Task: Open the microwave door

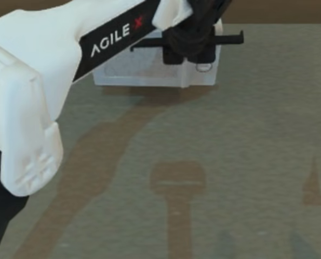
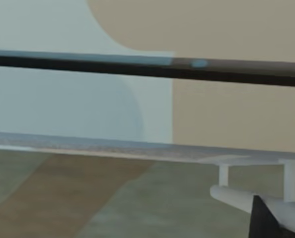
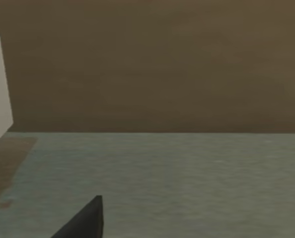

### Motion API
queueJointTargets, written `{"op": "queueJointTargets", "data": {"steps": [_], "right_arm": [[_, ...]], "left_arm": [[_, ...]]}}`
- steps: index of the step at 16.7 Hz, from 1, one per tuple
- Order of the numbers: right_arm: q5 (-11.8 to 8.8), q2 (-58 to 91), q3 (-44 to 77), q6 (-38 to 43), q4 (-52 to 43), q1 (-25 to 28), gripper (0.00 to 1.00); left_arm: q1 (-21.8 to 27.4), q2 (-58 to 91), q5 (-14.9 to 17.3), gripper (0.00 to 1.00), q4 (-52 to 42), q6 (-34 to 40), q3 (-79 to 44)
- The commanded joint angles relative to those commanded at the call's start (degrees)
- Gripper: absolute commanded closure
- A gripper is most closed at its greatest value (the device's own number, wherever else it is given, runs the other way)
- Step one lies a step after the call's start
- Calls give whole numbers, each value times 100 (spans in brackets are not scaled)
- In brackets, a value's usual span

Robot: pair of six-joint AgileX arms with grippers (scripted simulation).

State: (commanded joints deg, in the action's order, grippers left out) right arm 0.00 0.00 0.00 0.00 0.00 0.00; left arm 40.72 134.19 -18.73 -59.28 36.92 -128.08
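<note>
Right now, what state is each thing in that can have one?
microwave: upright on the table.
microwave door: shut.
left hand: over the microwave's front, by the door handle.
right hand: parked, away from the microwave.

text: "AGILE X", white letters with a red X | on: black band along the white left arm [image 1: 68, 59] | place: on the arm link behind the left gripper [image 1: 190, 46], which hangs over the microwave [image 1: 149, 70] | left wrist view: nothing readable | right wrist view: nothing readable
</note>
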Motion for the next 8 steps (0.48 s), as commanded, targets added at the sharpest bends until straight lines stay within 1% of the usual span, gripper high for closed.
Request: {"op": "queueJointTargets", "data": {"steps": [8], "right_arm": [[0,0,0,0,0,0,0]], "left_arm": [[-44,-229,29,100,206,-196,442]]}}
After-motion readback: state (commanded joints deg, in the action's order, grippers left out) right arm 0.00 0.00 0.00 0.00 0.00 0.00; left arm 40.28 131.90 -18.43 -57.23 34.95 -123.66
